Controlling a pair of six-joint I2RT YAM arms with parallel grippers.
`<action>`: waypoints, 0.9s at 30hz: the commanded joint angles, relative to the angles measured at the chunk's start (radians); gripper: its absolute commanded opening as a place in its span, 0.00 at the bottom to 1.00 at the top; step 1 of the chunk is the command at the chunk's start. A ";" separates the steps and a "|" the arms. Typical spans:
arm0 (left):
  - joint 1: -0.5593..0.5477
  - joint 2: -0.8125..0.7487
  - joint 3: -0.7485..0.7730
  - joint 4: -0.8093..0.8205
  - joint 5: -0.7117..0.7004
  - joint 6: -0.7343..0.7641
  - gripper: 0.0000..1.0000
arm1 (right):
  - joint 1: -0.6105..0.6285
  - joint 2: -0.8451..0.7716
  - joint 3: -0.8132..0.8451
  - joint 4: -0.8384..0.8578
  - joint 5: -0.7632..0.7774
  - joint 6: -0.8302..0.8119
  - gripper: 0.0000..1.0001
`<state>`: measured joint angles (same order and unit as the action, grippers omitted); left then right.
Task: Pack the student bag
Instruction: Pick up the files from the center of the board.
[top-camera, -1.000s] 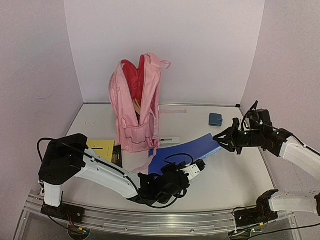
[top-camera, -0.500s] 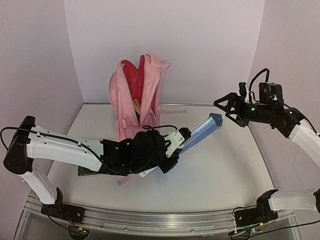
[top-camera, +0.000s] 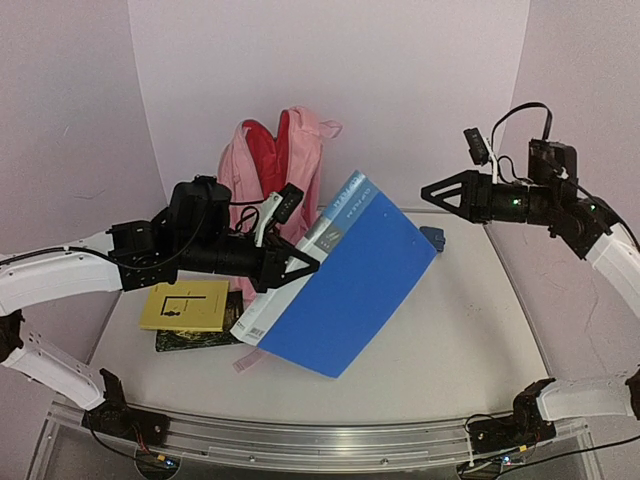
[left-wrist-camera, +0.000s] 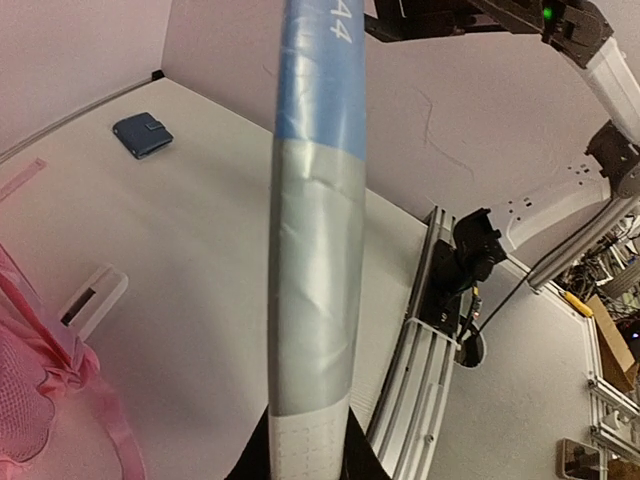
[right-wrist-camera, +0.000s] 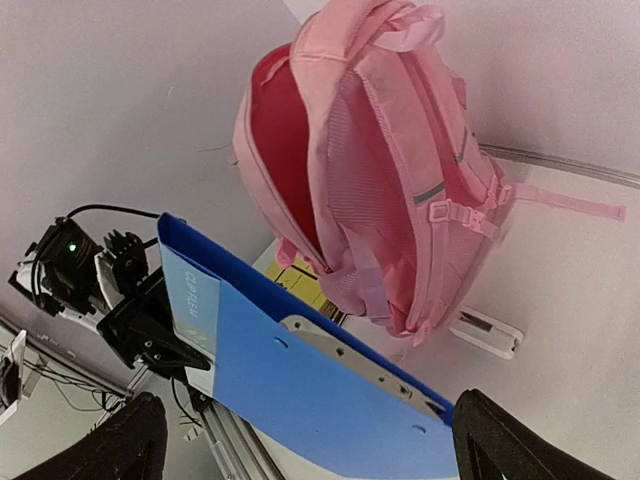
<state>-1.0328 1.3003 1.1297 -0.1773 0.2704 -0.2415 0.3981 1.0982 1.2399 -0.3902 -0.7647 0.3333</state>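
Left pincer (top-camera: 300, 266) clenched on one edge of the large blue plastic ring folder (top-camera: 350, 275), which hangs tilted over the worktop (top-camera: 470, 330). Right pincer (top-camera: 428, 190) spread wide, holding nothing, near the folder's top corner. Light-pink fabric student bag (top-camera: 305, 150) upright at the back, mouth open, just behind the folder. Risks: the one-edge grip lets the folder swing or slip, or a corner snags the rim and tips the bag. Room free overhead; back wall close.
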 joint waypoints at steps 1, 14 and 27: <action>0.047 -0.075 0.008 -0.006 0.262 -0.060 0.11 | 0.010 0.067 0.066 -0.088 -0.144 -0.113 0.98; 0.077 -0.021 0.068 -0.003 0.419 -0.073 0.08 | 0.129 0.133 0.098 -0.255 -0.259 -0.219 0.86; 0.119 0.020 0.084 0.171 0.499 -0.151 0.08 | 0.154 0.080 0.031 -0.245 -0.355 -0.215 0.41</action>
<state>-0.9320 1.3026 1.1337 -0.1841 0.7250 -0.3546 0.5376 1.2075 1.2970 -0.6408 -1.0682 0.1235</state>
